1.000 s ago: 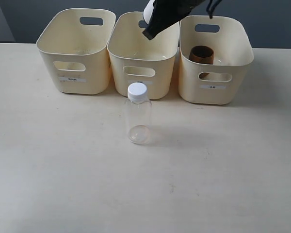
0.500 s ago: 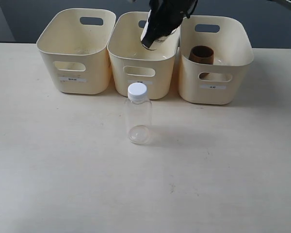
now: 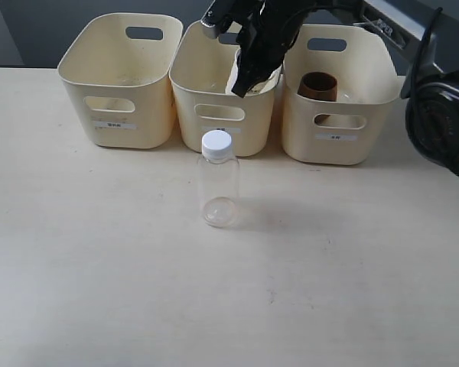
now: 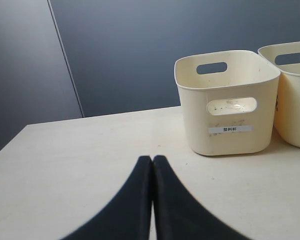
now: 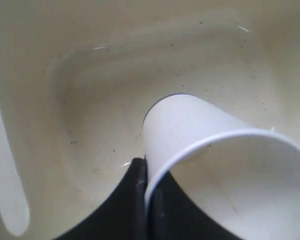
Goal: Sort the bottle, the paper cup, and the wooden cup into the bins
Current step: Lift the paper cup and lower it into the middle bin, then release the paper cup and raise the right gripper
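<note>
Lowered further into the middle bin [image 3: 214, 115], the right end effector [image 5: 146, 186] still pinches the paper cup's [image 5: 190, 130] rim, so releasing comes next, then the bottle [image 3: 218, 180] standing on the counter [image 3: 99, 267].

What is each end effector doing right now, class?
Left end effector: closed, holding nothing.
Right end effector: closed on the paper cup inside the middle bin.

Clear glossy plastic bottle [image 3: 219, 183], matt cream plastic bins [image 3: 116, 84], smooth white paper cup [image 5: 210, 150].
</note>
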